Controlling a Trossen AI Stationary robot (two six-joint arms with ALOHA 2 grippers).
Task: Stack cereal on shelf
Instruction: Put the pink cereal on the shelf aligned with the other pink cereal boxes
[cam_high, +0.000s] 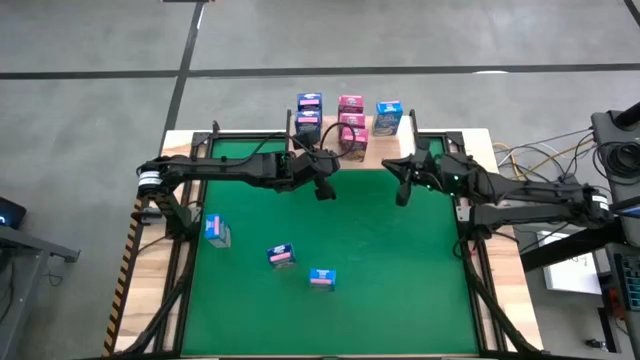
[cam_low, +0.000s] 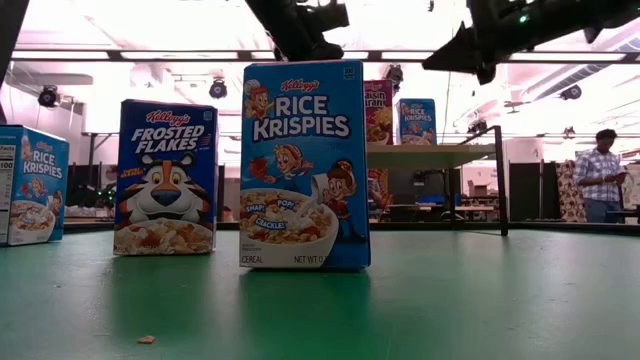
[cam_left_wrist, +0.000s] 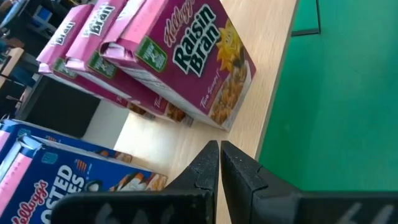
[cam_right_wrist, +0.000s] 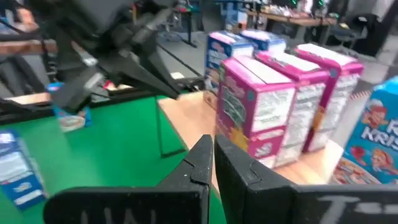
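High view: six cereal boxes (cam_high: 349, 118) upright on the shelf (cam_high: 366, 151).

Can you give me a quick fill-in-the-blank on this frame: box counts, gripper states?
1. The number of cereal boxes left on the green table is ____.
2. The pink boxes on the shelf read Raisin ____.
3. In the low view, the box standing left of the Rice Krispies box reads Frosted ____.
4. The left gripper and the right gripper both have their fingers ____.

Missing words: three; Bran; Flakes; shut
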